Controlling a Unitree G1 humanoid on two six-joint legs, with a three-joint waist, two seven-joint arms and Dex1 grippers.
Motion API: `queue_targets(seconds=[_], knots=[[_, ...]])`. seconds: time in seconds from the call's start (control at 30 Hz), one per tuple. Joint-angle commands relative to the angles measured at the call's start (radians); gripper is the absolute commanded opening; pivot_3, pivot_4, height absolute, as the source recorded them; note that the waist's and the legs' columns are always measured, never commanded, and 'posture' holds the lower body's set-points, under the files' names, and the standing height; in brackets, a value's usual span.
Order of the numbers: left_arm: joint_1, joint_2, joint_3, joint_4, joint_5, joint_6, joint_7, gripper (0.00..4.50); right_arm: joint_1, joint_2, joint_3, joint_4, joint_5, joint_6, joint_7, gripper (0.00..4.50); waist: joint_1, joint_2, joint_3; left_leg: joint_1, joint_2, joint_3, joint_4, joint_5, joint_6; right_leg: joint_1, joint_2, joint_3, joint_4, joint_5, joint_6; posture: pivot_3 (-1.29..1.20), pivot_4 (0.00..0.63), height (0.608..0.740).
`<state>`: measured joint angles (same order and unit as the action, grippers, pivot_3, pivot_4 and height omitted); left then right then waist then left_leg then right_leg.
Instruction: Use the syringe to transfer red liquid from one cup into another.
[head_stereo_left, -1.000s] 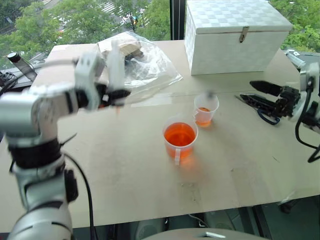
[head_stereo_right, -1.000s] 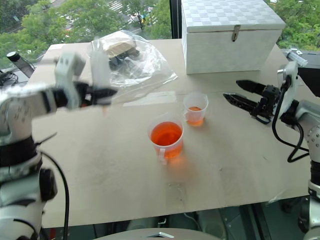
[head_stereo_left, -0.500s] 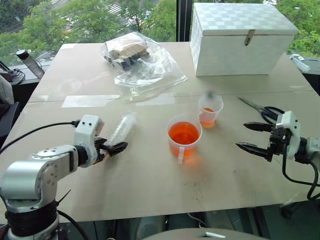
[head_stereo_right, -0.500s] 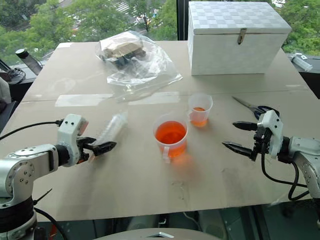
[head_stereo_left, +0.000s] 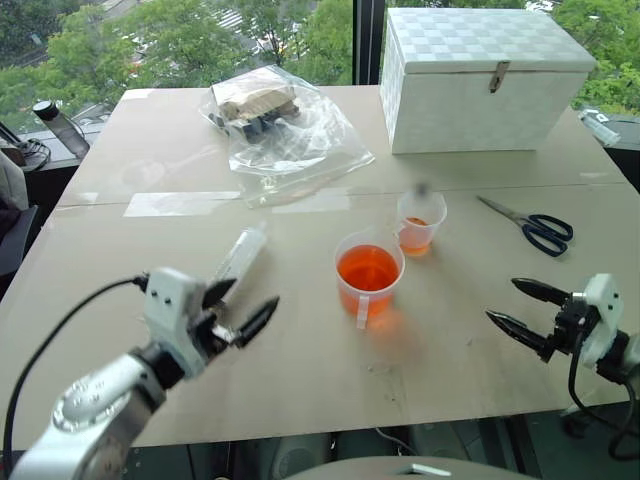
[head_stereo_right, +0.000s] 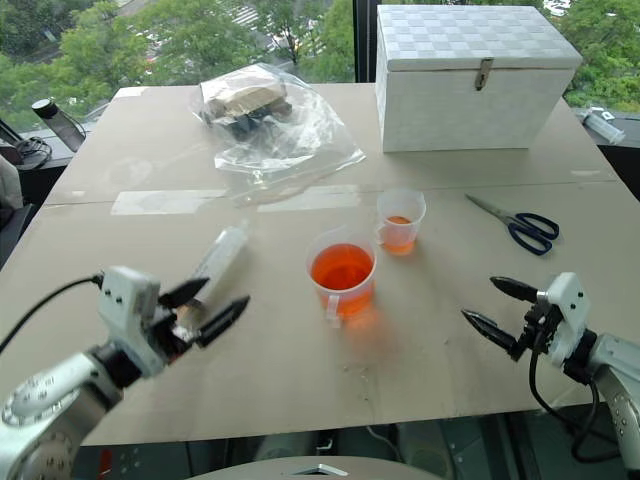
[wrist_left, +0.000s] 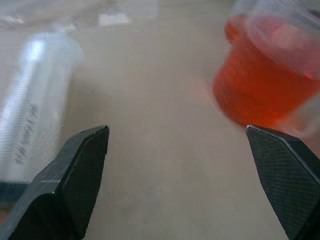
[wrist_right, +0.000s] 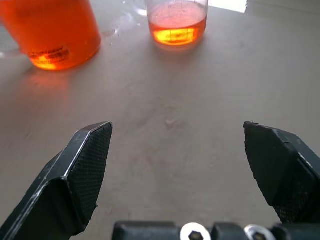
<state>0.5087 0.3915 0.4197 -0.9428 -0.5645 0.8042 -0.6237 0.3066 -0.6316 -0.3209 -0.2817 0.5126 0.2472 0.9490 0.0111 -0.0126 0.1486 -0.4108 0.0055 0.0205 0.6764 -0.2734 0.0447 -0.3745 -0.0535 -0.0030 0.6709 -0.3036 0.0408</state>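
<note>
Left pincer (head_stereo_right: 205, 305) wide open, empty; syringe (head_stereo_right: 218, 258) released, now lying on table (head_stereo_right: 420, 330) just beyond its fingertips. Right pincer (head_stereo_right: 500, 308) wide open, empty, lowered, well right of big beaker (head_stereo_right: 341, 272). Small cup (head_stereo_right: 399, 221) behind beaker holds little red liquid (head_stereo_right: 399, 234). Transfer looks finished.

Bright, even daylight falls from the windows behind the far edge of the surface (head_stereo_left: 120, 230). Shadows are soft and faint. Glare flashes on the plastic bag (head_stereo_left: 290, 130). In the left wrist view the syringe (wrist_left: 30, 100) and beaker (wrist_left: 265, 80) are blurred; the right wrist view is sharp.
</note>
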Motion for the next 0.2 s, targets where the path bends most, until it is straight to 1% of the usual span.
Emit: queue_targets(seconds=[0.03,0.07,0.13,0.2], knots=[[0.198,-0.002,-0.129,0.039,0.167,-0.257,-0.051,4.45,0.027,0.015,-0.024,-0.053,0.027,-0.020,-0.008,4.50,-0.003,0.001,-0.001,0.002,0.000,0.001,-0.001,-0.001,0.001,0.002,0.000,0.001,0.000,0.000,0.000,0.00,0.150,0.740],[0.233,-0.008,-0.146,0.074,0.202,-0.314,-0.048,4.45,0.037,0.011,-0.024,-0.057,0.029,-0.014,-0.003,4.50,-0.002,0.002,-0.001,0.007,0.000,0.003,-0.004,-0.003,0.004,0.005,0.000,0.002,-0.001,-0.001,-0.001,0.00,0.150,0.740],[0.278,-0.015,-0.172,0.138,0.259,-0.425,-0.044,4.45,0.046,0.008,-0.023,-0.044,0.014,-0.045,0.013,4.50,0.003,0.005,-0.003,0.017,0.000,0.002,-0.008,-0.004,0.006,0.015,0.000,0.002,-0.008,-0.002,-0.005,0.00,0.150,0.740],[0.279,-0.012,-0.181,0.188,0.288,-0.495,-0.045,4.45,0.029,0.012,-0.031,0.007,0.003,-0.087,0.027,4.50,0.005,0.006,-0.003,0.017,0.000,0.002,-0.008,-0.004,0.006,0.015,0.000,0.002,-0.008,-0.002,-0.005,0.00,0.150,0.740]])
